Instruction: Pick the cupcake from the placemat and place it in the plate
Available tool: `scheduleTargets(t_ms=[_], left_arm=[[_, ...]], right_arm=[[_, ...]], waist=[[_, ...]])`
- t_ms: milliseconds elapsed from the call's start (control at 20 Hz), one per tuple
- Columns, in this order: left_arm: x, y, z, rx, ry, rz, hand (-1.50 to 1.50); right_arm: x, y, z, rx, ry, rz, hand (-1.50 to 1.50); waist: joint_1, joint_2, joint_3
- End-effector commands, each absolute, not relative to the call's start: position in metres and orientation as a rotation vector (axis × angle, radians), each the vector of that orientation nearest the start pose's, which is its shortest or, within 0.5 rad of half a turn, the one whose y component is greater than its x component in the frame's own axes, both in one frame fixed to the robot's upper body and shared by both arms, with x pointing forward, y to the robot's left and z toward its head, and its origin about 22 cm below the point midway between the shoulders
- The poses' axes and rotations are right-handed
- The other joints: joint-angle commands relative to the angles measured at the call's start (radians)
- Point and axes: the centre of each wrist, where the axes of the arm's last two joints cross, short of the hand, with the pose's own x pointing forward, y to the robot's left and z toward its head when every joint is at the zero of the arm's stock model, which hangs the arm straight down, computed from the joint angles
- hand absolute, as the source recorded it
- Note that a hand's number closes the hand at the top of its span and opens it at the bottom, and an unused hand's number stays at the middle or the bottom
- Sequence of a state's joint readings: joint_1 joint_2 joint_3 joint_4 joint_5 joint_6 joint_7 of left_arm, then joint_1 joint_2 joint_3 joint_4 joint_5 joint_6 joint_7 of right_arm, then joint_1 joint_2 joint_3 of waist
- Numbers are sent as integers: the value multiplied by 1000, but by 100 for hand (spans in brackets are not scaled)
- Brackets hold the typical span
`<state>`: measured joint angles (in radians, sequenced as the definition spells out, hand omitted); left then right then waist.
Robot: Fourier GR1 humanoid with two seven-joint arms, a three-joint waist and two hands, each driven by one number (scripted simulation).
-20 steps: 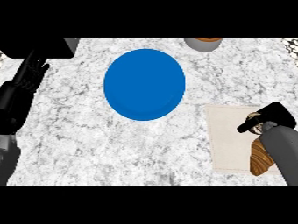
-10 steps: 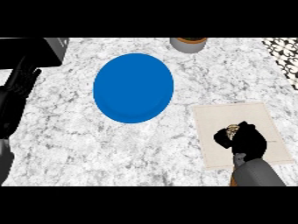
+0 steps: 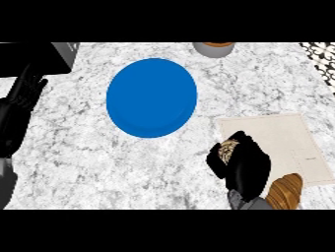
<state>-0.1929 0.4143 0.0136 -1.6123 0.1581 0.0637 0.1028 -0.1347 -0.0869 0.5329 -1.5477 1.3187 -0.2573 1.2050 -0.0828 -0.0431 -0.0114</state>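
The tabletop [image 3: 83,162] was white marble with grey veining, and at its far edge stood a grey round container [image 3: 214,48] with a brown top, cut off by the upper border of the view. A dark, flat box-like object [image 3: 25,58] lay at the far left corner, while a black-and-white patterned surface [image 3: 332,64] showed along the right edge. Near the lower right, a brown ridged object [image 3: 285,191] like a loaf of bread lay on the placemat's near edge, partly hidden, so its full shape could not be told.
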Motion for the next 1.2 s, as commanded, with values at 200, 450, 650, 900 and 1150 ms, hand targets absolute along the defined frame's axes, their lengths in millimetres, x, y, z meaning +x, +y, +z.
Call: scheduleTargets(t_ms=[200, 450, 650, 900, 1150], left_arm=[[291, 284, 97, 163, -1722, -213, 0], [294, 275, 103, 122, -1749, -216, 0], [300, 280, 108, 118, -1754, -250, 0], [302, 267, 102, 81, -1761, -261, 0], [310, 262, 113, 90, -1780, -296, 0]], right_arm=[[204, -61, 108, -1346, -1159, 192, 150], [209, -55, 121, -1354, -1195, 210, 150], [234, -50, 128, -1365, -1189, 222, 150], [277, -46, 147, -1308, -1200, 156, 150], [317, -46, 153, -1277, -1173, 113, 150]], waist=[[50, 27, 8], [87, 38, 9], [108, 46, 9], [142, 55, 10], [155, 62, 11]])
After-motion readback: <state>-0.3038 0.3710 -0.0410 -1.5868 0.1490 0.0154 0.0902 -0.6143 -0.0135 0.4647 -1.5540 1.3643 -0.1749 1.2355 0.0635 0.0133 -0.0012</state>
